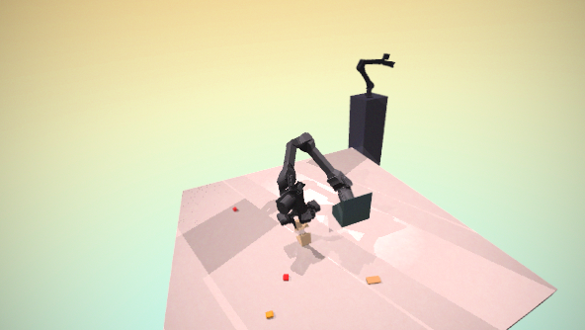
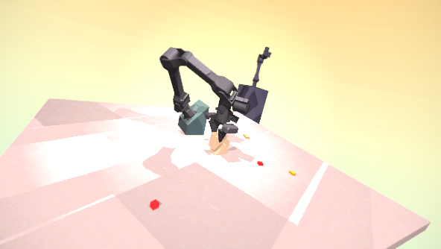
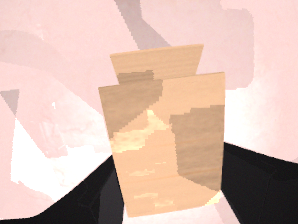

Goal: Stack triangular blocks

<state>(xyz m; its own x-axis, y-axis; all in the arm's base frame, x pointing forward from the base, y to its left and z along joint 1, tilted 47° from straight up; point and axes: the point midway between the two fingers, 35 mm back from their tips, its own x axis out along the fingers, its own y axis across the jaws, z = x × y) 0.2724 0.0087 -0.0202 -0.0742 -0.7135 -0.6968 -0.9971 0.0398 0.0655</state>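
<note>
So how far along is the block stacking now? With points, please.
Already done: one triangular block is grasped, and the lower block [image 1: 304,240] [image 3: 156,62] sits on the table [image 1: 445,257] [image 2: 93,156]. In hand: the gripper [image 1: 299,222] [image 2: 219,136] [image 3: 162,149] holds the upper block [image 3: 150,130] close over it, ends apparently uneven in the wrist view. Left: line up the ends, seat the slopes, open, back away.

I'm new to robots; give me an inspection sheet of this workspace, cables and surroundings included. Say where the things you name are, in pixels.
Surface: pale pink table top [image 1: 445,257] [image 2: 74,220], shadowed in patches
Job's things: tan wooden triangular block [image 3: 150,150] gripped over a matching lower block [image 3: 175,59]; ends look uneven
Clutter: two small red blocks [image 1: 286,278] [image 2: 154,204], one orange piece [image 1: 374,280], one yellow-orange piece [image 1: 269,314] [image 2: 293,173]
Gripper: black, closed on the upper block
Cables: nothing seen
Surroundings: second black arm [image 1: 365,74] [image 2: 257,71] on a dark pedestal [image 1: 358,119] [image 2: 261,108]
</note>
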